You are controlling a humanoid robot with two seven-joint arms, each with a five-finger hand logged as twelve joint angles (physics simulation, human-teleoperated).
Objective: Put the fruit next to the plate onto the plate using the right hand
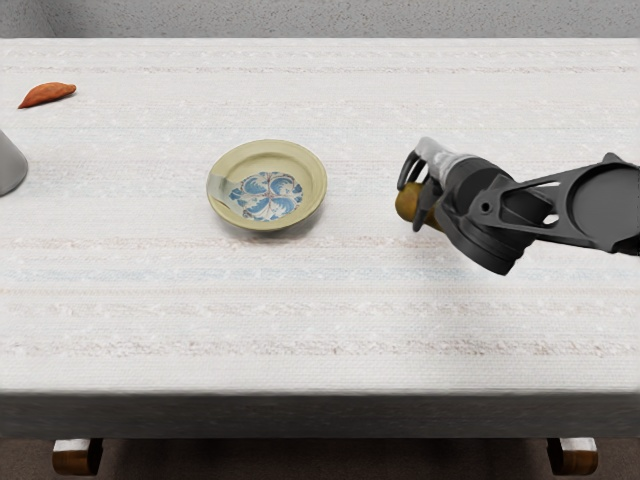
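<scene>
The fruit (407,203), a brownish-yellow rounded piece, sits right of the frame's centre, well to the right of the plate (315,185) with bare table (320,300) between them. Only its left end shows; the rest is hidden by the right hand (452,195), whose arm comes in from the right edge. The exposed end faces left toward the plate, and the long axis seems to run roughly left to right, though too little shows to be sure. The dark fingers (409,172) are curled over the fruit's top and front, so they appear clenched on it. Whether it rests on the table or is raised off it cannot be told. The step in hand looks like the grasp, or the start of the carry. The next move would call for a lift clear of the table, a sweep left across the gap, and a lowering over the plate's patterned middle before letting go. An orange object (46,94) lies at upper left and a grey vessel (8,162) at the left edge, both well apart from the work.
</scene>
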